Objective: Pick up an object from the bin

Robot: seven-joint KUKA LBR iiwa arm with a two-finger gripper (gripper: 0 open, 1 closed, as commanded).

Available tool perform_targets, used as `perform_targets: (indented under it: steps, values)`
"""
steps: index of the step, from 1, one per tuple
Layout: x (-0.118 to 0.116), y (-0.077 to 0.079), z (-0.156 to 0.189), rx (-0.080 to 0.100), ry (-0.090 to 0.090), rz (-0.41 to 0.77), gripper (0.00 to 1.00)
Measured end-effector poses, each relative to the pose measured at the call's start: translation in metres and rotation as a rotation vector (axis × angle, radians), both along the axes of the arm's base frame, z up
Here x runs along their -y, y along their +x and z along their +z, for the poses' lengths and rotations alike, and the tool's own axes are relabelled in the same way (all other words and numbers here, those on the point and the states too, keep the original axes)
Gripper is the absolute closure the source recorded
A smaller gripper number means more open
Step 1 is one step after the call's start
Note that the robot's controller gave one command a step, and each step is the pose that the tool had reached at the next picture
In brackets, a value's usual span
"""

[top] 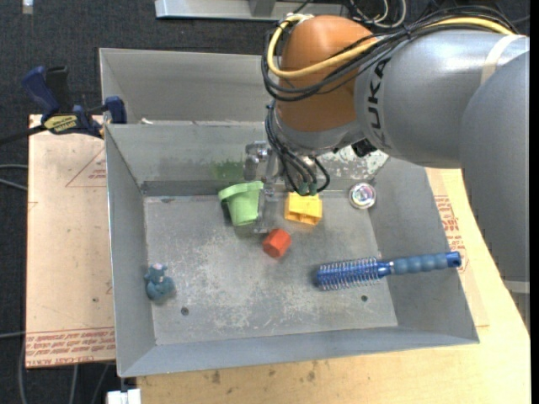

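Green cup (242, 203) lies tipped mid-bin (253, 310), end effector (268, 202) just beside it, yellow block (304, 209) on its other side; whether it is open, I cannot tell.

Arm (438, 82) from right, claw (268, 202) downward.

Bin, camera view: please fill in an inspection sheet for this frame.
Surface: grey bin, floor scuffed and speckled.
Job's things: green cup on its side, yellow block and orange piece, all close to the gripper.
Clutter: blue brush lower right; blue-grey figure lower left; round clear disc right.
Grippers: gripper low between cup and block.
Cables: black and yellow cables looped over the orange cover.
Surroundings: dark floor.
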State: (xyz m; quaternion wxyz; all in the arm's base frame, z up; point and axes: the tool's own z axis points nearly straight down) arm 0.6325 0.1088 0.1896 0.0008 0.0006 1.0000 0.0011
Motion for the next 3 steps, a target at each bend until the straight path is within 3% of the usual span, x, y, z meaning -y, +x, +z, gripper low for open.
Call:
perform_targets:
  steps: [1,2,3]
  values:
    - [0.049,0.009,-0.123,-0.004,-0.002,-0.164,0.00]
    - [-0.041,0.016,-0.115,0.003,0.001,0.181,0.00]
    - [-0.103,-0.001,-0.119,0.002,0.001,0.326,0.00]
